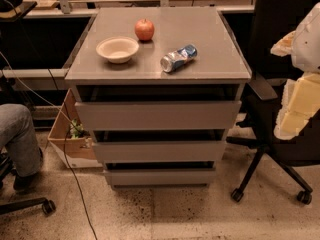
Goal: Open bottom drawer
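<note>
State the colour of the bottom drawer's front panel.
The bottom drawer is plain grey, camera view; the claw is at the right edge.

Tool (pixel 300 104) at right edge, cut off by frame; person's leg (pixel 20 134) (left) cropped; bottom drawer (pixel 159 177) interior hidden.

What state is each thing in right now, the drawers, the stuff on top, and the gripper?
bottom drawer: looks shut
middle drawer: looks shut
top drawer: looks shut
can: lying on its side
bowl: upright, empty
apple: whole, upright
gripper: right of the cabinet, clear of the drawers
</note>
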